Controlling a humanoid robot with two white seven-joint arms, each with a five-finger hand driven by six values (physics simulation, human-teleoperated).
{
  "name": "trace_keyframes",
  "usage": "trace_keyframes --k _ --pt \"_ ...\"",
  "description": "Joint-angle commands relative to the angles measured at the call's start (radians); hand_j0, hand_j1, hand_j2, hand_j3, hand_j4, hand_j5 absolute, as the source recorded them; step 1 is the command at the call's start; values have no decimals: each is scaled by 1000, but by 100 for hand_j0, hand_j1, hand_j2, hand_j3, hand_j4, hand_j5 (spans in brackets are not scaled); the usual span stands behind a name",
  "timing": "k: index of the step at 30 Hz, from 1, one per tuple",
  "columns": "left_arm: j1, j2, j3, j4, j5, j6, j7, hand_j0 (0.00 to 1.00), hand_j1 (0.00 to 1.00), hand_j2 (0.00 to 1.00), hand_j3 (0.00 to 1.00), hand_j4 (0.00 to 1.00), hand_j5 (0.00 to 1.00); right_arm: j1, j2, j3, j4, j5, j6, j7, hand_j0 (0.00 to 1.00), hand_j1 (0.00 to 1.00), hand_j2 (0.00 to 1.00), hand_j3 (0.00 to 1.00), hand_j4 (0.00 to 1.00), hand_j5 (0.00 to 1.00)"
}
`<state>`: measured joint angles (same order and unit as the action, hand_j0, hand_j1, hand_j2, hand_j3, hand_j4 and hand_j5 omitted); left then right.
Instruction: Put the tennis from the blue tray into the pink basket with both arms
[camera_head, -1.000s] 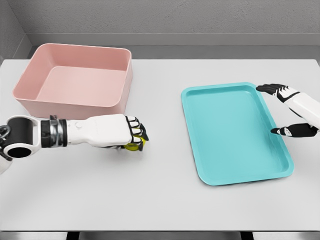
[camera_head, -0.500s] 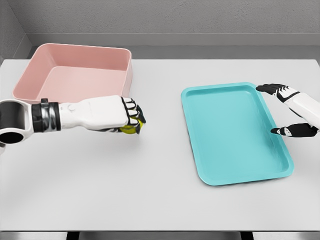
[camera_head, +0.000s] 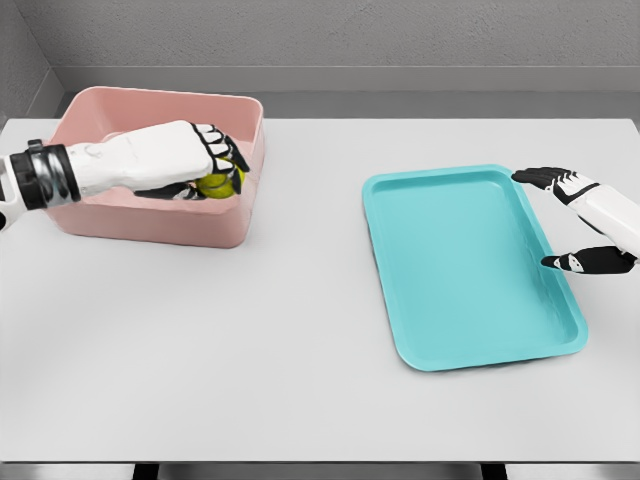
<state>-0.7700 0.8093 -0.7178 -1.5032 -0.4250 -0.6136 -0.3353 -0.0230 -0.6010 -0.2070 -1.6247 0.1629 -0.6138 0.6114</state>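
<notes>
Head view, single frame.

Surface: bench (camera_head: 300, 380), flat, matte white-grey, filling most of the picture; its near edge runs along the bottom, its far edge along the top beneath the wall. Soft shadows lie under each item on it.

Room: grey textured wall (camera_head: 400, 35) behind the bench, with a darker grey strip between the wall foot and the bench's far edge. A second grey wall closes the upper left corner.

Item 1: pink basket (camera_head: 150, 215), rectangular, open-topped, with rounded corners, standing on the bench at the far left.

Item 2: blue tray (camera_head: 470, 345), turquoise, shallow, with a raised rim, lying on the bench right of centre, its long side running away from the camera and slightly skewed. Nothing lies in it. It stands well apart from the pink basket.

Item 3: tennis ball (camera_head: 216, 183), yellow-green, partly hidden by fingers, held over the pink basket's interior near its right wall.

Item 4: left robot hand (camera_head: 205, 165), white with black finger joints, its arm entering from the left edge across the basket; fingers curled around the tennis ball.

Item 5: right robot hand (camera_head: 585, 225), at the right edge just beside the tray's far right rim; thumb and fingers spread apart, holding nothing.
</notes>
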Motion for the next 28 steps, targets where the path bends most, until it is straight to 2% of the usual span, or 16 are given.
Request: trace_keyframes --k 1,5,8,9,10,17,23,28 --pt "-3 1 24 64 17 3 1 54 54 54 54 54 54 0 -2 0 -1 -8 3 0 100 100 100 100 100 100" --pt "-8 1 41 152 34 3 2 54 54 54 54 54 54 0 0 0 -1 -9 3 0 100 100 100 100 100 100" --pt "-8 1 44 218 34 3 4 59 59 59 59 59 59 0 0 0 -1 -9 3 0 100 100 100 100 100 100" --pt "-8 1 54 233 34 3 12 74 74 74 74 74 74 0 0 0 -1 -9 3 0 100 100 100 100 100 100" --pt "-6 1 55 238 52 3 15 100 100 100 100 100 100 2 0 0 -1 -9 3 0 100 100 100 100 100 100" --pt "-3 10 55 227 91 3 15 100 100 100 100 100 100 2 -2 0 -1 -9 3 0 100 100 100 100 100 100" --pt "5 148 63 254 97 3 15 100 100 100 100 100 100 2 -2 0 -1 -9 3 0 100 100 100 100 100 100" --pt "6 180 63 301 106 3 15 100 100 100 100 100 100 5 -2 0 -1 -9 3 0 100 100 100 100 100 100"
